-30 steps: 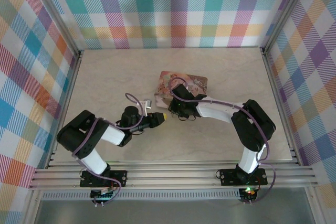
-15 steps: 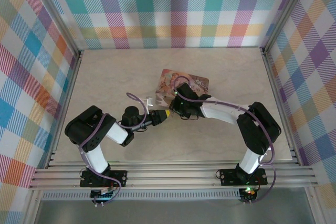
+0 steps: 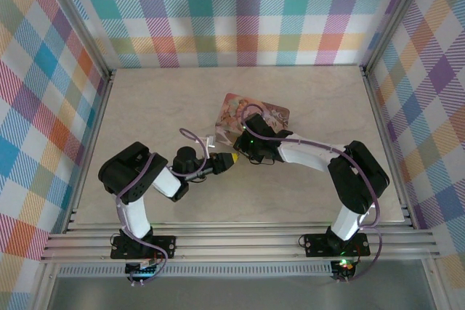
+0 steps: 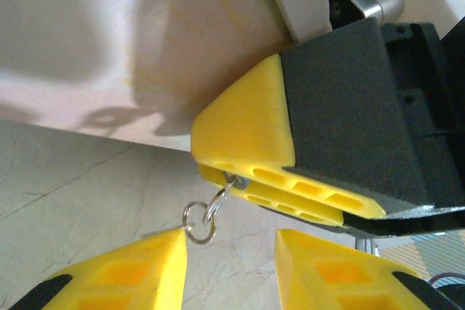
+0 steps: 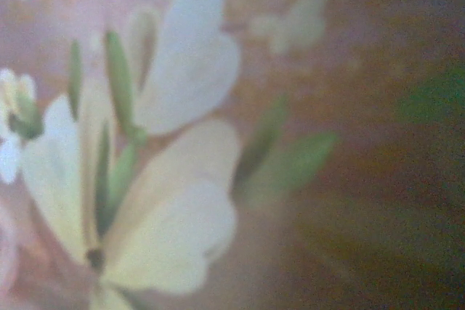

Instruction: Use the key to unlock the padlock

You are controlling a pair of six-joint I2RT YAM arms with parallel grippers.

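Observation:
In the left wrist view my right gripper [image 4: 218, 172] has its yellow fingers [image 4: 247, 132] pressed shut on the key [image 4: 237, 178]. Just a small metal end of the key shows. Two linked key rings [image 4: 200, 221] hang from that end. My left gripper [image 4: 231, 243] is open just below, and the lower ring touches the tip of its left finger [image 4: 138, 270]. From above, both grippers [image 3: 231, 159] meet at the front left corner of the pink tin box [image 3: 265, 112]. The padlock is hidden.
The tin's pale side wall [image 4: 109, 49] stands right behind the right gripper. The right wrist camera sits very close to the tin's blurred flower picture [image 5: 160, 179]. Bare table [image 3: 145, 107] lies to the left and behind. Metal rails [image 3: 232, 241] edge the front.
The left arm has swung right and brought its gripper up to the right gripper's tips. The right arm shifted slightly right early on, then held still.

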